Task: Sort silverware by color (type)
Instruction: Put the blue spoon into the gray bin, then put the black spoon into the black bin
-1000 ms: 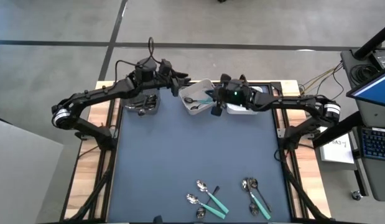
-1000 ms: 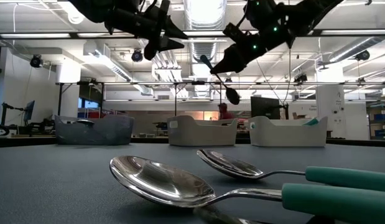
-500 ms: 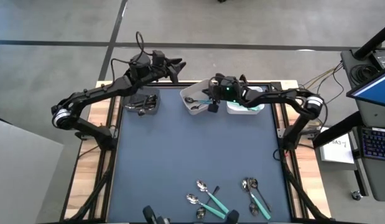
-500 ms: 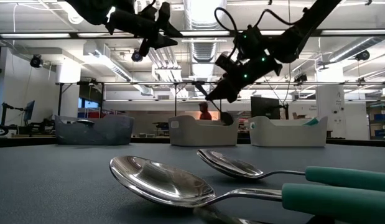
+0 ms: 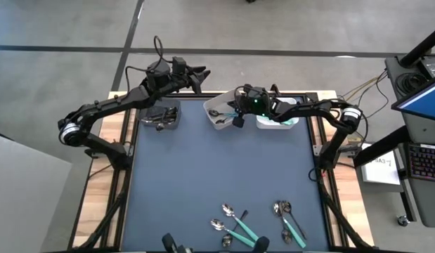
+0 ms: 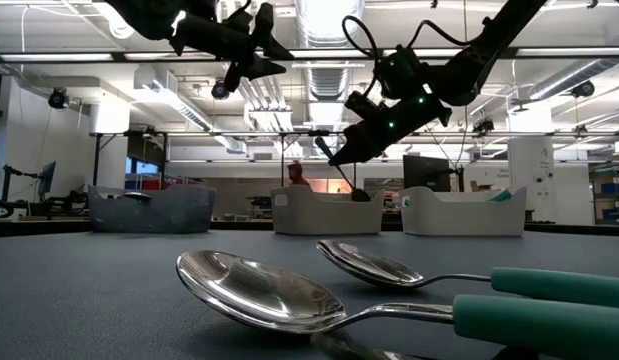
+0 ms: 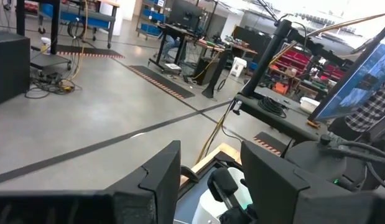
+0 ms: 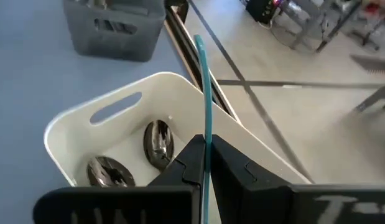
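The right gripper (image 5: pixel 237 118) is hanging over the white bin (image 5: pixel 214 105) at the upper centre of the high view, its fingers (image 8: pixel 183 165) clenched on a teal-handled utensil (image 8: pixel 205 93) whose thin handle is sticking up between them; in the low view its head is dipping into that bin (image 6: pixel 324 212). Two metal spoon heads (image 8: pixel 158 142) are already lying inside this bin. A second white bin (image 5: pixel 277 121) is sitting just to the right, and a dark grey bin (image 5: pixel 159 115) is standing to the left. The left gripper (image 5: pixel 202 73) is hovering past the worktop's (image 5: pixel 217 169) upper edge, above and left of the first white bin, its fingers (image 7: pixel 156 180) spread apart and grasping nothing. The remaining silverware (image 5: pixel 235 223), spoons with teal or dark metal handles, is lying in two small clusters near the bottom centre of the high view, well apart from the bins.
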Robot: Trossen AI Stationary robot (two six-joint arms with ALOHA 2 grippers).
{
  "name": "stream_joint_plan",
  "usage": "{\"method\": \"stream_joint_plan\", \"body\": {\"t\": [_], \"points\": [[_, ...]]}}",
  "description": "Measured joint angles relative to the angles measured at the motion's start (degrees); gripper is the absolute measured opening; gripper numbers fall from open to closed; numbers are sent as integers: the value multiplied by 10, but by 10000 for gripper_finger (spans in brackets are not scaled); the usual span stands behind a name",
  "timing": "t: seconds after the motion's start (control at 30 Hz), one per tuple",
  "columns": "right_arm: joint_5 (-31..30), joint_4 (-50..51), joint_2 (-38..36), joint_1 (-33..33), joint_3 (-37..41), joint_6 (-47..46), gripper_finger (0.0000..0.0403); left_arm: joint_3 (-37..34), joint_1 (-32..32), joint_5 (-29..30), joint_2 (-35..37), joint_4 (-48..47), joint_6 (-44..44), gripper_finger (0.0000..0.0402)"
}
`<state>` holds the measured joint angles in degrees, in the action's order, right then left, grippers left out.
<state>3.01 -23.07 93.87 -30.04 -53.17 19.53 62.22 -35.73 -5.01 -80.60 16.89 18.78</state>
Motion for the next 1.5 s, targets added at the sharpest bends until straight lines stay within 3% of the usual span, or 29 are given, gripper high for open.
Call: {"method": "stream_joint_plan", "body": {"t": [0.33, 0.5, 0.6, 0.77, 0.9, 1.0, 1.1, 1.27, 1.5], "points": [[-1, 4, -10, 4, 0, -104, 83, 0, 1, -117, 1, -34, 46, 150], [-1, 20, -64, 22, 0, -192, 104, 0, 0, -167, 1, -62, 54, 150], [0, 128, -113, 37, -15, -269, 100, 0, 0, -201, 1, -77, 58, 150], [0, 444, -169, 78, -74, -339, 82, 0, 1, -267, 1, -79, 58, 150], [18, 621, -179, 151, -101, -439, 67, 0, 1, -281, 1, -81, 58, 150], [60, 688, -174, 235, -103, -517, 61, 0, 1, -289, 1, -82, 59, 150], [90, 697, -168, 328, -88, -587, 59, 0, 1, -290, 1, -82, 58, 150], [90, 686, -153, 473, -79, -723, 73, 0, 1, -290, 1, -82, 58, 150], [91, 651, -116, 623, -79, -949, 115, 0, 1, -290, 1, -82, 58, 150]]}}
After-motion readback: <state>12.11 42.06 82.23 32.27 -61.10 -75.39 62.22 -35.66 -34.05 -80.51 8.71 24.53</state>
